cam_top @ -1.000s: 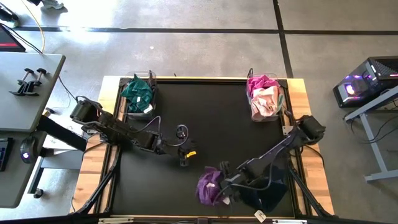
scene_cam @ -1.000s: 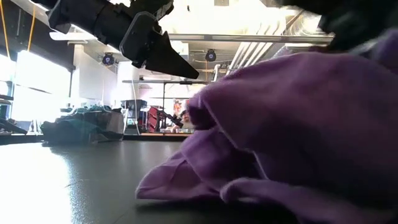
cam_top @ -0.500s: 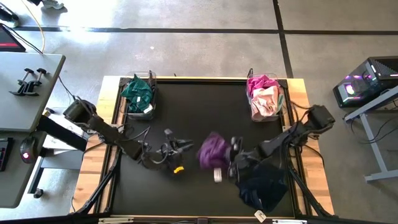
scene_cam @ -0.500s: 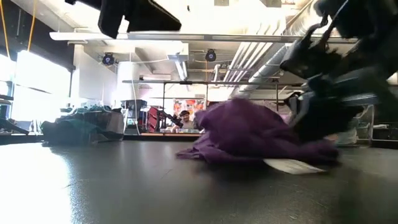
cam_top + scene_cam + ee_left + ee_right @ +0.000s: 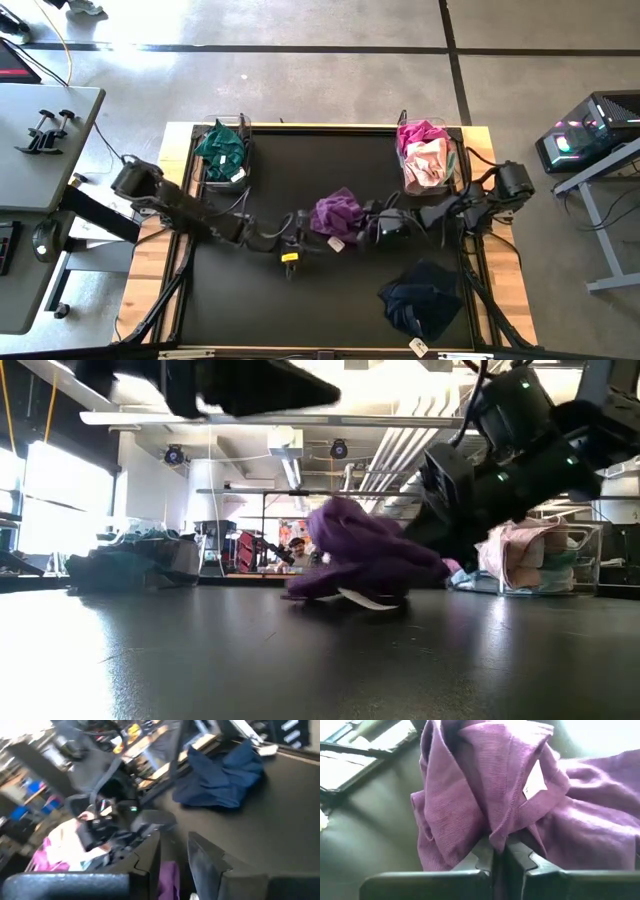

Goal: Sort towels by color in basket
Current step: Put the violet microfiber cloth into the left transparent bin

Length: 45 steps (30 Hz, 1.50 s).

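Black tabletop (image 5: 300, 310) mid-sort: our right gripper (image 5: 499, 851) pinches the floppy, featherlight purple towel (image 5: 335, 213) by a bunched fold, left gripper (image 5: 174, 851) slightly parted just beside it.

Grey concrete floor (image 5: 330, 80) surrounds the black tabletop (image 5: 330, 160); a grey desk (image 5: 40, 130) stands beside it, pale ceiling pipes (image 5: 390, 450) overhead.

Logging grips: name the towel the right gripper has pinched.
The purple towel, mid-table, pinched in the shut right gripper. The navy towel lies loose nearer the front edge; the others sit in baskets.
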Available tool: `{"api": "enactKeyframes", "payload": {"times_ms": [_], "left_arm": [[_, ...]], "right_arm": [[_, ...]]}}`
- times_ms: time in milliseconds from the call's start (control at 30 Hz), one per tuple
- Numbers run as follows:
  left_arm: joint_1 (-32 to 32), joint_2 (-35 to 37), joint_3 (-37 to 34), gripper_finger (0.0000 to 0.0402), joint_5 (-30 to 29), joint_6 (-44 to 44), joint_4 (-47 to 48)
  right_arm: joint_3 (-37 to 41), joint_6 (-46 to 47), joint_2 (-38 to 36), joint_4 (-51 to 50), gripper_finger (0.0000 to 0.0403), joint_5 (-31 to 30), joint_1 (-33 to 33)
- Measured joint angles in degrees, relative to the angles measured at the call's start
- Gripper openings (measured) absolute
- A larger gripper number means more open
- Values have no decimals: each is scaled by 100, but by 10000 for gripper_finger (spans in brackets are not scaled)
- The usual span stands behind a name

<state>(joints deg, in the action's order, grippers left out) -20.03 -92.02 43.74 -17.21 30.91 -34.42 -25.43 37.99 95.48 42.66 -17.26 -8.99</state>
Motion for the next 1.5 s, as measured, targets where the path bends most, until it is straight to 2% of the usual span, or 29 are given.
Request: {"api": "enactKeyframes", "payload": {"times_ms": [167, 367, 433, 600, 733, 833, 967, 1100, 1233, 1367, 1500], "left_arm": [[436, -515, -2, 133, 925, 730, -318], [709, -1215, 0, 211, 886, 1439, -1081], [771, -1425, 63, 234, 575, 1669, -1309], [833, -1891, 317, 267, -659, 2023, -1344], [952, -2191, 398, 270, -1305, 1589, -1324], [1033, -2287, 401, 270, -1301, 954, -1200], [1064, -2300, 398, 252, -767, -127, -1018], [1078, -2300, 398, 204, -456, -690, -1031], [1088, -2300, 398, 118, -426, -1103, -1094], [1052, -2254, 400, 21, -521, -1637, -1044], [900, -1944, 394, 17, -731, -1890, -431]], "right_arm": [[-97, -45, 13, 342, 7, 38, 52], [-122, -46, 13, 624, 12, 127, 48], [-122, -38, 13, 622, 12, 144, 35], [-118, -17, 13, 734, 12, 145, -30], [-118, -130, 11, 887, 11, 137, -116], [-118, -214, 11, 931, 12, 142, -199], [-118, -251, 11, 1095, 12, 144, -264], [-118, -523, 11, 1140, 12, 75, -270], [-118, -700, 9, 1150, 25, -448, -274], [-108, -974, -139, 1091, 55, -297, -274], [-94, -1189, -589, 526, 76, 189, -298]]}}
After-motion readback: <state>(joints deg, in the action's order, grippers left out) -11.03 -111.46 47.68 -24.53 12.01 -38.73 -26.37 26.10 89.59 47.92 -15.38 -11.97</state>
